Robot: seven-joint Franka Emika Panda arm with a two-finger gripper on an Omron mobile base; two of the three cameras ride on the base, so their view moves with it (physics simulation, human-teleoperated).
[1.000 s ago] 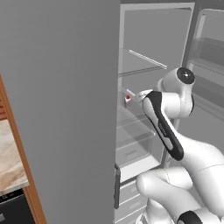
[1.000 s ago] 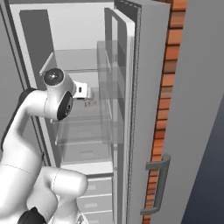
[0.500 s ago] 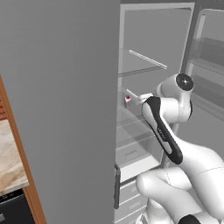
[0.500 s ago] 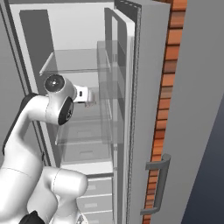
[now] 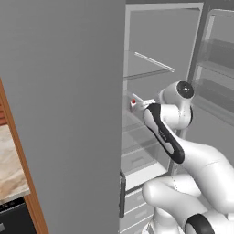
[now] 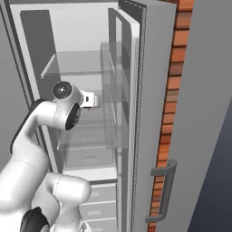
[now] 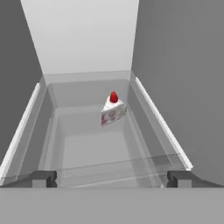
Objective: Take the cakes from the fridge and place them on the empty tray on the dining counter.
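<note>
Over the last second the arm has been carried deeper into the open fridge (image 6: pixel 68 41) — the gripper (image 7: pixel 112 178), spread wide and empty, is now lined up on the white red-topped cake (image 7: pixel 113 110) resting apart on the glass shelf (image 7: pixel 92 153), so a grasp looks imminent.

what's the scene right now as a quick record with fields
fridge: door open, clear glass shelves inside
white cake: red top, on a glass shelf, untouched
gripper: open, empty, pointed at the cake, apart from it
arm: reaching into the fridge
chocolate cake: cannot tell
</note>
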